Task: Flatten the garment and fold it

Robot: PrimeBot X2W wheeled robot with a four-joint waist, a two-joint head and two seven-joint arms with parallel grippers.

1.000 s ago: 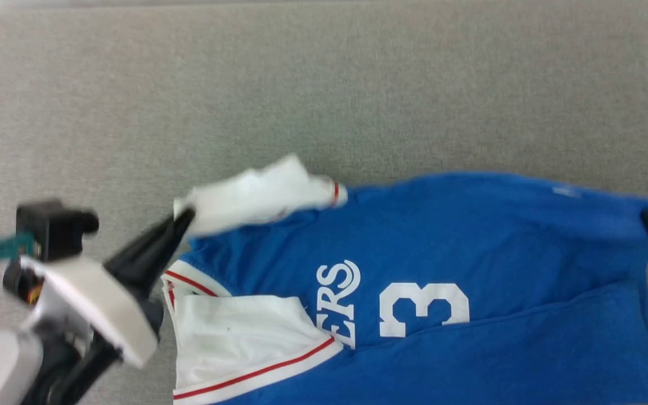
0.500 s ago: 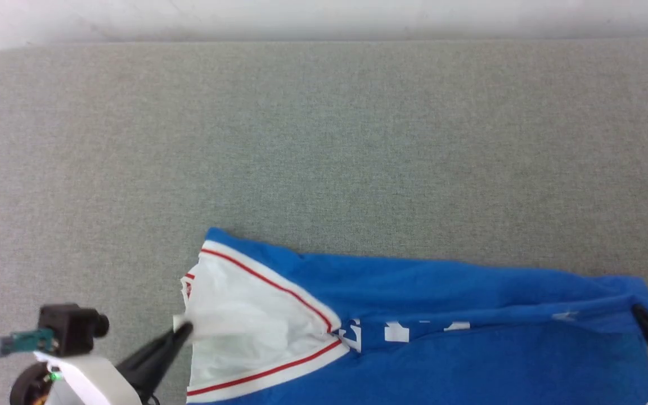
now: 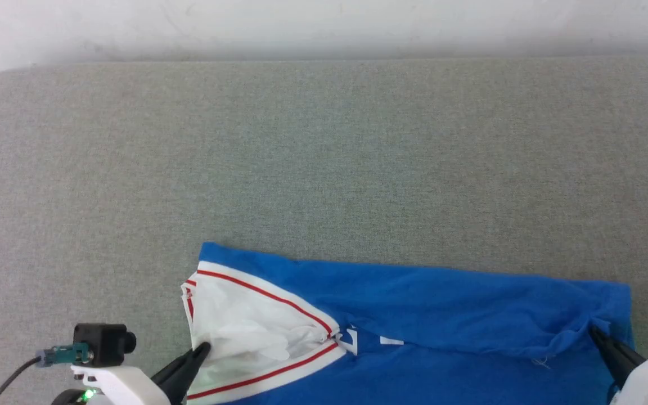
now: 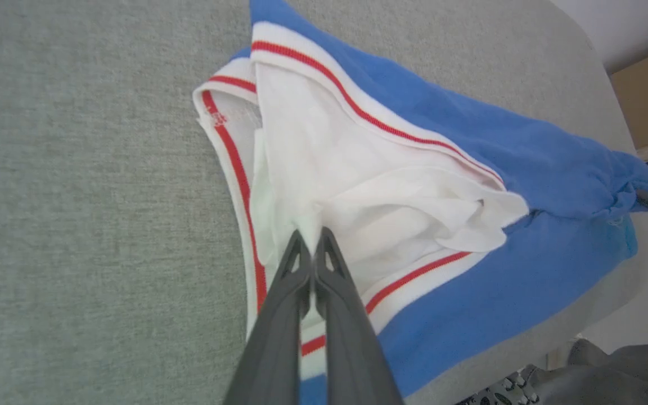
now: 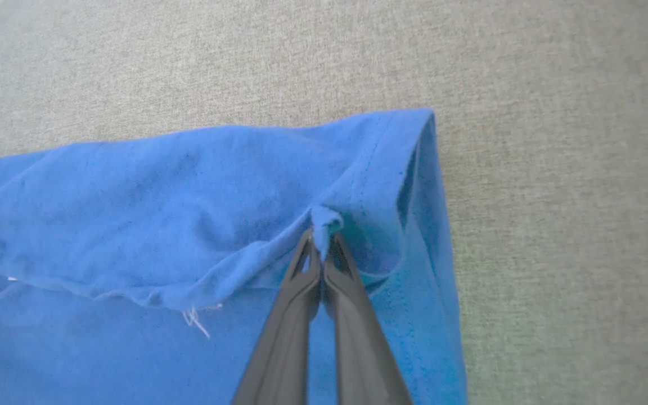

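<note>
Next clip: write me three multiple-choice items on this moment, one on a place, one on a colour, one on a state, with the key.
1. Which part of the garment does the left tool pinch?
A. blue hem
B. white sleeve
C. chest number

2. The stripe in the white trim is:
A. red
B. green
C. black

3. The right tool is:
A. wide open
B. clear of the cloth
C. shut on the garment

Key: 1 B, its tips meet on white cloth; 2 A, a red line runs along the trim; 3 C, the closed tips hold a blue tuft.
</note>
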